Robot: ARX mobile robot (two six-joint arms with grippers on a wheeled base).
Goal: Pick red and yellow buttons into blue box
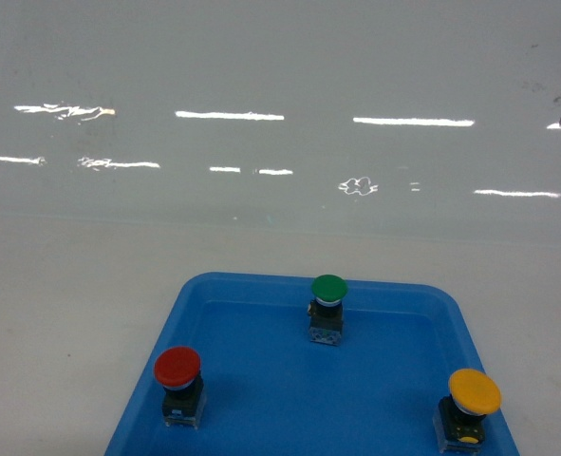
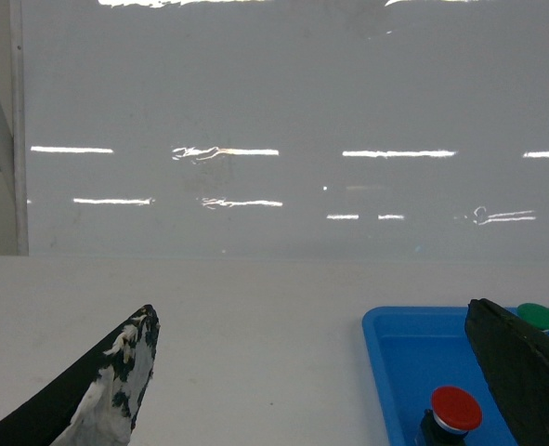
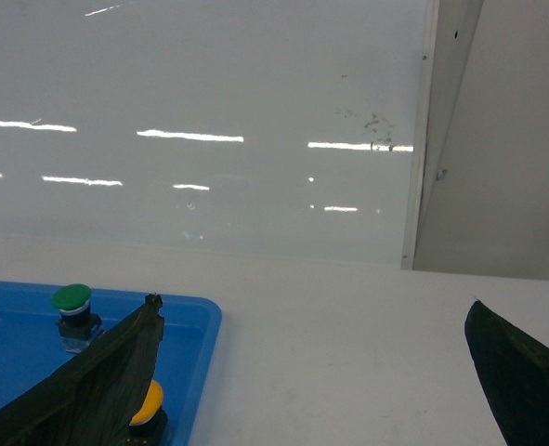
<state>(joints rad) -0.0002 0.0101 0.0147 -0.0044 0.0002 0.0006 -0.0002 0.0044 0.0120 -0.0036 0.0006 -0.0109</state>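
3 buttons upright in the tray, neither arm engaged

Nearest, at the shallow blue tray's (image 1: pixel 261 399) front corners, the red button (image 1: pixel 178 369) and yellow button (image 1: pixel 474 391) stand caps up, long axes vertical, well apart, likely spaced so each arm gets 1. The green button (image 1: pixel 328 289) stands near the tray's far rim. The left gripper (image 2: pixel 330 372) and right gripper (image 3: pixel 311 372) hang off the tray's sides, fingers spread wide, holding nothing. Beyond the tray lies bare white table (image 1: pixel 71 285); the blue box is out of view.
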